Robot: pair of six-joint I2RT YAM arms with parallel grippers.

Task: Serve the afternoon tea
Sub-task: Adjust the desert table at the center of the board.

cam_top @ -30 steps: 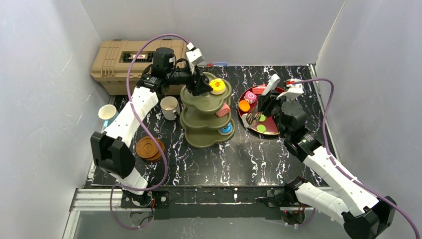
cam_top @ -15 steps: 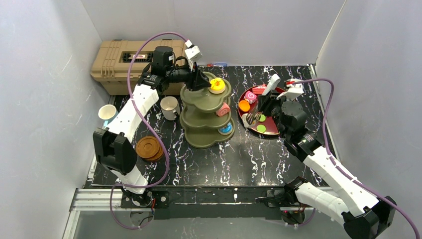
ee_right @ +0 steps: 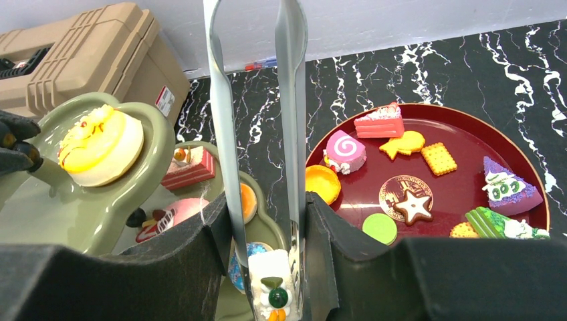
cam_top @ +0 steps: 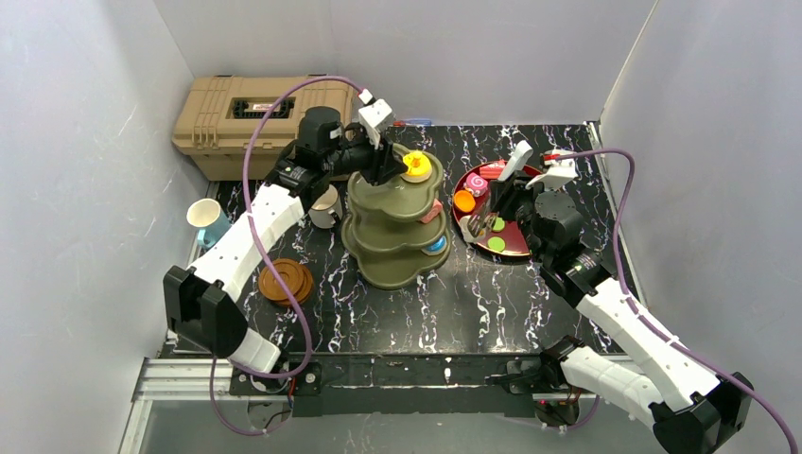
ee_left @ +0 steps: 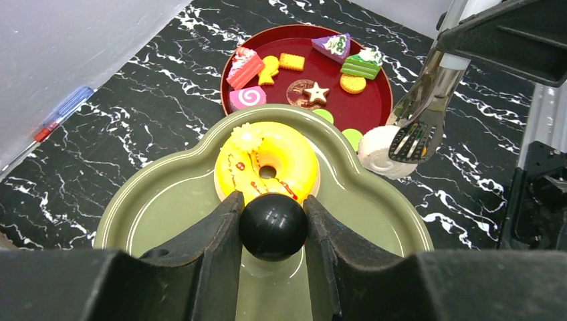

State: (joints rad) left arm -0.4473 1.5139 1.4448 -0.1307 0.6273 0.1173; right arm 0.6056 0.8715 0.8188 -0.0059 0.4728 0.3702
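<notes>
The olive-green three-tier stand (cam_top: 391, 230) stands mid-table with a yellow donut (ee_left: 267, 160) on its top tier and small pastries on the lower tiers. My left gripper (ee_left: 273, 200) reaches over the top tier and is shut on the stand's black knob (ee_left: 273, 227), one finger on each side. My right gripper (ee_right: 267, 200) hovers between the stand and the dark-red plate (ee_right: 461, 187), shut on metal tongs (ee_right: 227, 134). The tongs pinch a white pastry (ee_right: 273, 281) at their tips. A white mug (cam_top: 326, 203), a white-and-blue cup (cam_top: 206, 219) and stacked wooden saucers (cam_top: 284, 281) sit left of the stand.
The dark-red plate (cam_top: 511, 241), right of the stand, carries several toy pastries. A tan toolbox (cam_top: 227, 118) fills the back left corner. A screwdriver lies by the back wall. White walls close in on both sides.
My left gripper has closed onto the black knob, and the left arm has swung slightly right; the stand has shifted a little with it. The right arm and tongs have not moved.
</notes>
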